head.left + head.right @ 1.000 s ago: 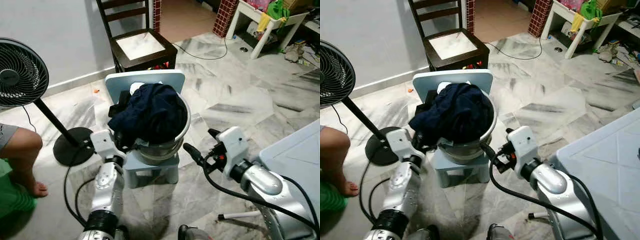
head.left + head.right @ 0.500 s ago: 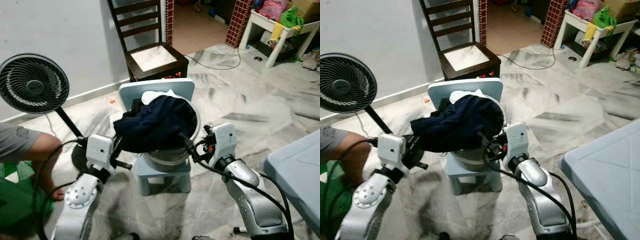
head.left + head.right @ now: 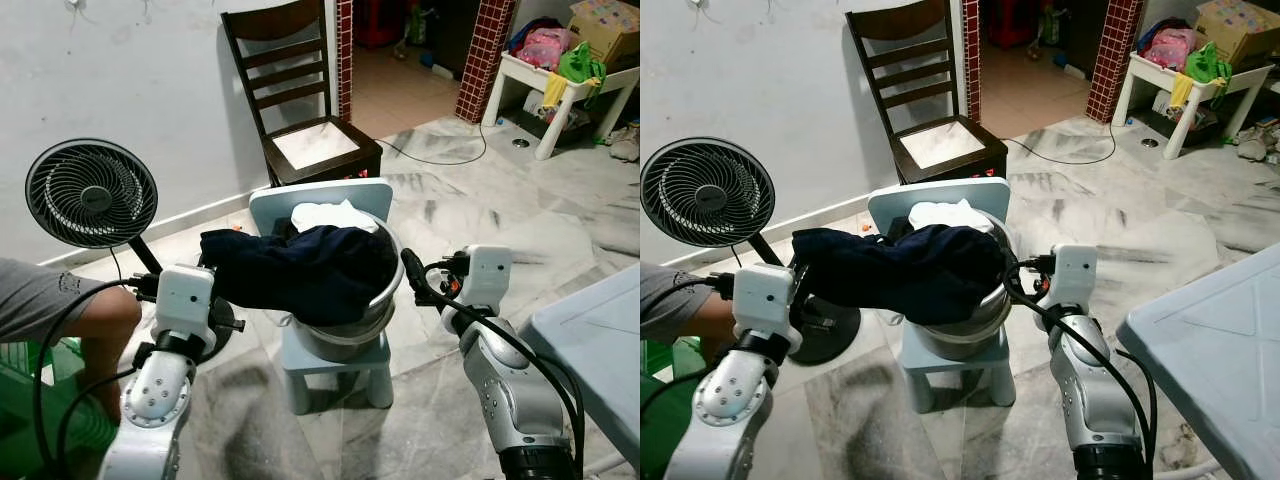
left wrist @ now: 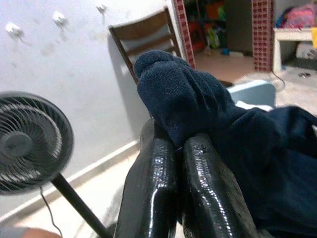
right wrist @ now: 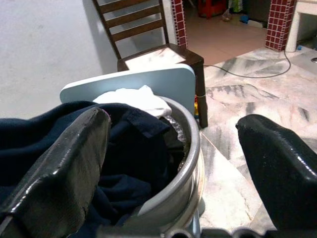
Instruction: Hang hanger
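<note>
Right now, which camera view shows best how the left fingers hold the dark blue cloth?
The left wrist view: both fingers pinch a fold of the dark blue cloth up close. In both eye views the cloth stretches from the metal basin toward the left gripper.

Crumpled navy garment (image 3: 310,272), heaped in a round metal basin (image 3: 385,300) on a small pale-blue stool (image 3: 335,362) at mid-scene; one end drawn out leftward past the rim, held roughly level; that end pinched between the closed fingers of the left gripper (image 4: 179,141); white cloth (image 3: 335,215) just behind, on the far side.
</note>
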Tool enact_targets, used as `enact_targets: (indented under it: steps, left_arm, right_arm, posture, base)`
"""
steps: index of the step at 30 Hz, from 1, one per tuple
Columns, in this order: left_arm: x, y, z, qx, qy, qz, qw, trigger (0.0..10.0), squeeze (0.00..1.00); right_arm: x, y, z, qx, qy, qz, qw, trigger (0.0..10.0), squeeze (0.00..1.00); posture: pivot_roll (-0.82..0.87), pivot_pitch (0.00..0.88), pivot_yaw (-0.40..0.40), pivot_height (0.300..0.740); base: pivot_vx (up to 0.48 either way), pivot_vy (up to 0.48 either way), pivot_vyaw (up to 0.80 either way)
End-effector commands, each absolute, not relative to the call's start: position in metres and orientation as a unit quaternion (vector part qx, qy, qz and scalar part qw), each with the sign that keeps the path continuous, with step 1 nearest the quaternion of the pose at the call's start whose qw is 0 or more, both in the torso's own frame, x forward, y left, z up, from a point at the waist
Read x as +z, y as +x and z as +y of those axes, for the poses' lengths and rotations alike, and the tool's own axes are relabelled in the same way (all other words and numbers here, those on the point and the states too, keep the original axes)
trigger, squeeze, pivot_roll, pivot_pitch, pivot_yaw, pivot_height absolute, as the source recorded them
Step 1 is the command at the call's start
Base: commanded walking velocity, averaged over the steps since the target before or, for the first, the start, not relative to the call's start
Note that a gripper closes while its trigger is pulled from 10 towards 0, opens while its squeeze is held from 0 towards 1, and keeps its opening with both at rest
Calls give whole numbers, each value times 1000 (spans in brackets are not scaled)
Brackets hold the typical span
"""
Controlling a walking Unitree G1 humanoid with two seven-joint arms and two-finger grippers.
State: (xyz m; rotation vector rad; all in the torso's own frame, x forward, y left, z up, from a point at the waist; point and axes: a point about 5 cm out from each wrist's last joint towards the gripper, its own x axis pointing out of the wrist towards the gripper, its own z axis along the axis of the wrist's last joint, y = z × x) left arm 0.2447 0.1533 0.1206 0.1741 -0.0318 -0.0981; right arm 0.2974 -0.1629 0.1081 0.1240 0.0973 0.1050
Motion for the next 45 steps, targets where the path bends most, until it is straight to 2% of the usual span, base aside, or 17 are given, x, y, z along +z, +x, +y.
enact_targets:
  steps: [1, 9, 16, 21, 22, 28, 35, 45]
  left_arm:
    - [114, 242, 157, -45, 84, -9, 995, 10000, 0]
    - [112, 240, 169, -5, 78, -19, 997, 10000, 0]
    - [113, 245, 157, -27, 76, -20, 997, 10000, 0]
    - [112, 244, 157, -15, 73, -21, 997, 10000, 0]
    - [112, 244, 156, -10, 70, -23, 997, 10000, 0]
    - [113, 243, 158, -3, 73, -24, 997, 10000, 0]
    - [112, 243, 157, -3, 75, -22, 997, 10000, 0]
    - [111, 244, 154, -7, 74, -18, 997, 10000, 0]
  right_arm:
    - [110, 295, -165, 50, 74, 24, 996, 10000, 0]
    - [112, 283, -202, -33, 110, -5, 993, 10000, 0]
    - [105, 284, -193, -11, 102, 27, 994, 10000, 0]
    - [110, 289, -185, 25, 125, 17, 992, 10000, 0]
    - [110, 290, -185, 33, 108, 22, 993, 10000, 0]
    - [109, 294, -182, 33, 71, 24, 997, 10000, 0]
    - [105, 294, -183, 35, 74, 30, 996, 10000, 0]
    - [105, 294, -187, 33, 71, 33, 996, 10000, 0]
  posture:
    - [-84, 0, 111, 740]
    - [-106, 0, 123, 740]
    - [-124, 0, 117, 740]
    - [-119, 0, 103, 740]
    - [-113, 0, 94, 740]
    - [-107, 0, 86, 740]
    - [-113, 0, 86, 740]
    - [-119, 0, 84, 740]
  base:
    - [0, 0, 0]
    - [0, 0, 0]
    - [0, 0, 0]
    - [0, 0, 0]
    - [0, 0, 0]
    - [0, 0, 0]
    - [0, 0, 0]
    - [-247, 0, 0]
